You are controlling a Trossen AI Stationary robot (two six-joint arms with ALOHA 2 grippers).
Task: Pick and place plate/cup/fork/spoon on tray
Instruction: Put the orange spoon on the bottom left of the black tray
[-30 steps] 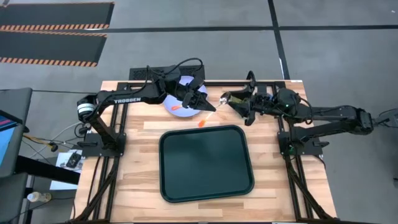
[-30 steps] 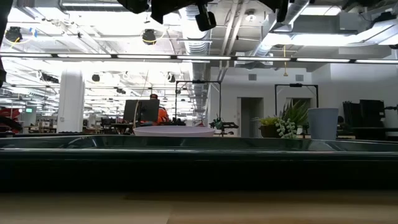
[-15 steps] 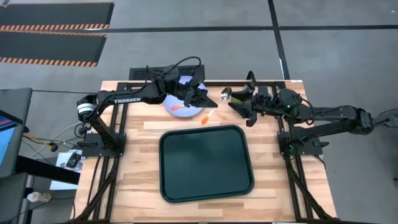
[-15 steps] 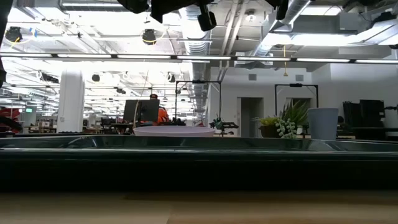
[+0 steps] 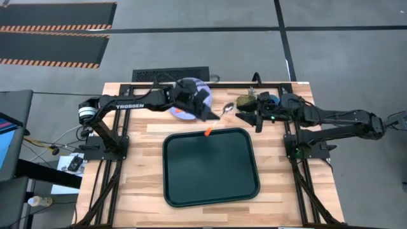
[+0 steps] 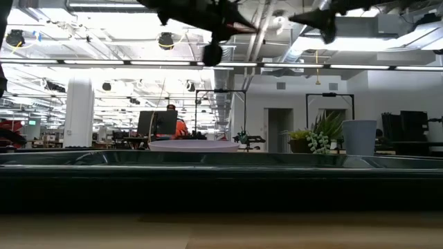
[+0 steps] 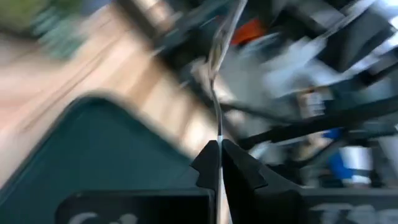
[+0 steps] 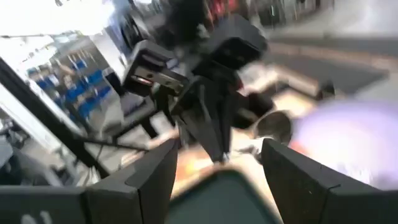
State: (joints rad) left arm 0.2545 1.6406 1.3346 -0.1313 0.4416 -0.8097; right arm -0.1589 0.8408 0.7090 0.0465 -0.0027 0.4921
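Observation:
My left gripper point(image 5: 212, 118) is shut on the spoon point(image 5: 227, 108) above the far rim of the dark green tray point(image 5: 166, 166). The spoon's silver bowl points toward my right gripper point(image 5: 241, 115), and its orange handle end point(image 5: 208, 131) hangs over the tray's rim. My right gripper point(image 8: 217, 174) is open and empty, just right of the spoon. The lavender plate point(image 5: 186, 84) rests flat on the table under my left arm, which hides part of the fork. The pale blue cup point(image 6: 358, 137) stands at the far right. My left gripper pinches the spoon's thin metal neck point(image 7: 217, 127) between its two fingertips, between bowl and handle. The fingers lie across the spoon. The spoon is lifted clear of the table, slanting, with its bowl point(image 7: 221, 43) away from the fingers and its orange end lower, over the tray's rim.
A small potted green plant point(image 5: 247, 100) stands on the far side of the table by my right gripper, next to the cup. The tray fills the middle of the table. Bare wood point(image 5: 143, 191) lies to its left and right.
My left gripper has swung toward the near edge and the tray with the spoon, turning its wrist. The spoon's orange end now hangs over the tray's far rim. My right gripper has come down a little.

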